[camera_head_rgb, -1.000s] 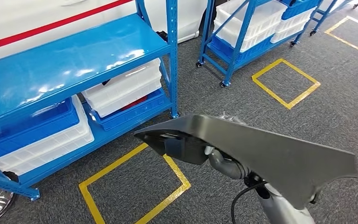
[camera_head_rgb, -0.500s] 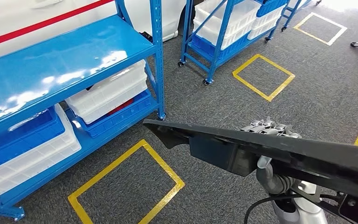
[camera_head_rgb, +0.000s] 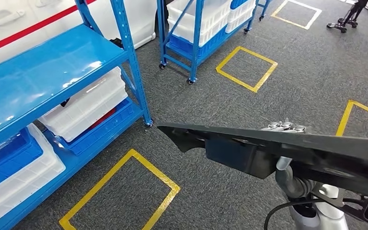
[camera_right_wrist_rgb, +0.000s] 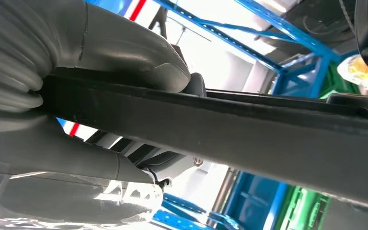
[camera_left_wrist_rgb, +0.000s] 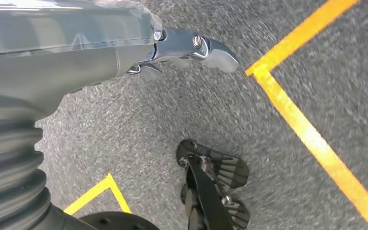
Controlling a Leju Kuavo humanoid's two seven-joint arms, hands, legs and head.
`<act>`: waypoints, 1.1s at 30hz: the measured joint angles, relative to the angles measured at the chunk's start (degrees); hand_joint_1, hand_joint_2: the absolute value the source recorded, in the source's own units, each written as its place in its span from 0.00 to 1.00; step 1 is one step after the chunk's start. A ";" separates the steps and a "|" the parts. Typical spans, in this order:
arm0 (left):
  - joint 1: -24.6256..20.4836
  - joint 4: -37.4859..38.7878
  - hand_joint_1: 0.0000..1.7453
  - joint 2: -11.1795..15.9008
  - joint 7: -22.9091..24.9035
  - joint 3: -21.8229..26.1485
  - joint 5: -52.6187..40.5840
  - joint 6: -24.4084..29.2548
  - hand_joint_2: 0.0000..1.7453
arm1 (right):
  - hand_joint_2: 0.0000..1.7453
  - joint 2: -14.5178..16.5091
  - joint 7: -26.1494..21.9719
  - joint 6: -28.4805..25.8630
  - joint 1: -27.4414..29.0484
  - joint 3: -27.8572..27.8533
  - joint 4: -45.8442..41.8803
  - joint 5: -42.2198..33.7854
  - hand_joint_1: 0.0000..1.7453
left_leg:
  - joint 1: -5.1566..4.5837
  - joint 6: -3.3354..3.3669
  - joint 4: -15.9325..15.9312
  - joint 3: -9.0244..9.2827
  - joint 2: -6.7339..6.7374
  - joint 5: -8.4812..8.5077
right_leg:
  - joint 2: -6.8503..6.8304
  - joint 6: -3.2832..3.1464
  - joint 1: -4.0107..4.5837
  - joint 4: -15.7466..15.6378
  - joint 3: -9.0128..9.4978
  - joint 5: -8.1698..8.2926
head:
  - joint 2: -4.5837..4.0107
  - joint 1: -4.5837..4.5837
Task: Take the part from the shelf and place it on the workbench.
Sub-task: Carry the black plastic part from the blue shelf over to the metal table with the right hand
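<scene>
1. The blue shelf rack (camera_head_rgb: 52,76) stands nearest on the robot's left, with white bins (camera_head_rgb: 84,103) and blue bins (camera_head_rgb: 9,160) on its lower level. The long black trim panel (camera_head_rgb: 278,148) juts out toward that side, so as I judge it, a turn of the body with the part held this wide could swing its pointed end into the rack's corner post (camera_head_rgb: 133,62).

2. A second, wheeled blue rack (camera_head_rgb: 196,33) stands further ahead, well apart from the panel. It would block a straight walk that way.

3. The trim panel is off the shelf and in the air in front of the robot, roughly level, over the grey carpet (camera_head_rgb: 278,86). It is long and held near one stretch only, so the free end could sag or twist the part out of the grip while walking.

4. The right hand (camera_head_rgb: 287,128) grips the panel: in the right wrist view the thumb (camera_right_wrist_rgb: 124,52) presses one face and the fingers (camera_right_wrist_rgb: 76,158) lie against the other, clamped across its edge. The hold looks narrow for so long a part.

5. The left hand (camera_left_wrist_rgb: 191,48) hangs over the floor with nothing in it; its fingers are stretched out open.

6. Yellow taped squares (camera_head_rgb: 124,191) mark the carpet, and a small wheeled stand (camera_head_rgb: 345,21) sits far off. The workbench is not in sight, so the carry has some way to go.
</scene>
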 joint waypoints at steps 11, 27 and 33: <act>-0.11 0.00 0.00 -0.21 0.28 0.01 -1.34 -1.37 1.00 | 1.00 -0.10 0.06 -0.26 3.22 0.30 -0.36 1.37 0.97 | 0.89 1.10 -12.28 4.87 -2.36 7.43 | 4.68 2.76 -0.73 3.15 -1.74 -1.26 | 0.00 0.01; 0.10 -0.02 0.00 -0.22 0.87 0.49 -1.96 -0.60 1.00 | 1.00 0.03 -2.42 -1.29 6.33 2.51 -1.48 3.36 0.97 | 0.16 0.45 -12.33 6.57 3.62 5.35 | -1.52 0.45 0.32 0.13 -0.43 0.25 | 0.00 0.46; 0.37 -0.02 0.00 -0.13 1.00 0.76 -2.03 -0.95 1.00 | 1.00 0.05 -2.46 -0.86 5.49 3.01 -1.63 2.25 0.97 | 0.51 -0.51 1.53 -1.10 -0.26 1.10 | 2.00 0.07 -0.16 0.01 0.03 0.21 | 0.00 0.43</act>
